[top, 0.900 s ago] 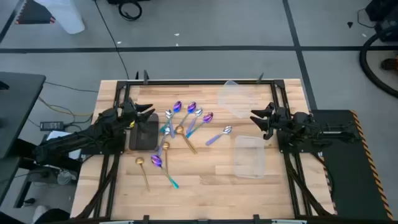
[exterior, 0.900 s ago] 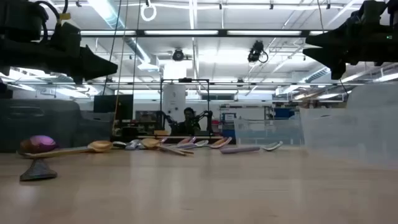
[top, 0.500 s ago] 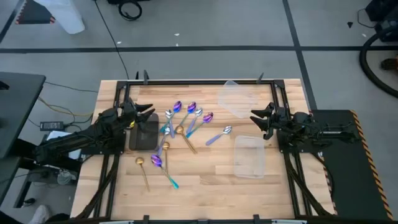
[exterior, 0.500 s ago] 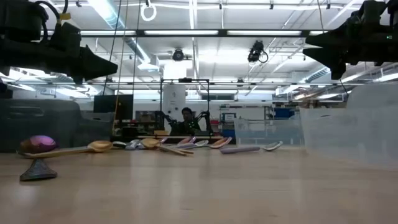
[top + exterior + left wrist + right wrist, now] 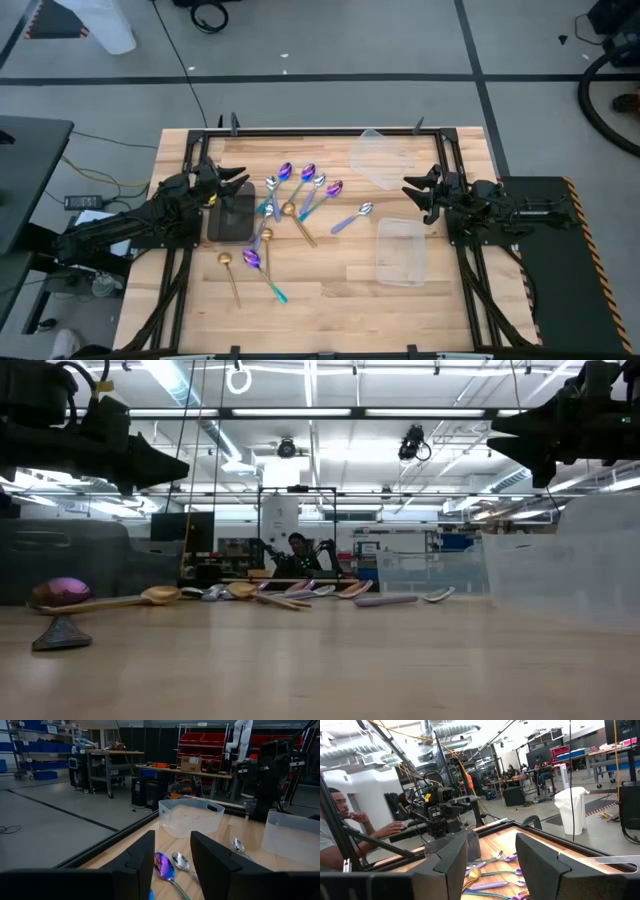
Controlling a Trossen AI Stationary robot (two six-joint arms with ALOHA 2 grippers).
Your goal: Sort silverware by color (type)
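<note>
The silverware [image 5: 295, 205] lies scattered on the wooden table, left of centre. Among it are iridescent purple-blue spoons with teal handles [image 5: 252, 258], gold spoons [image 5: 226, 262] and silver spoons with lilac handles [image 5: 360, 212]. My left gripper [image 5: 240, 178] hovers open above the table's left side, beside the spoons, pointing toward the right edge. In its wrist view a purple spoon [image 5: 164, 866] lies on the table beyond the open fingers. My right gripper [image 5: 408, 190] hovers open at the right side, pointing toward the spoons [image 5: 492, 870]. Neither gripper touches anything.
A dark grey tray [image 5: 232, 215] lies under the left gripper's reach. One clear container [image 5: 380, 158] stands at the far right, another [image 5: 402, 250] nearer the front right. Black frame rails [image 5: 300, 131] run along the table's edges. A person [image 5: 332, 820] sits beyond the table.
</note>
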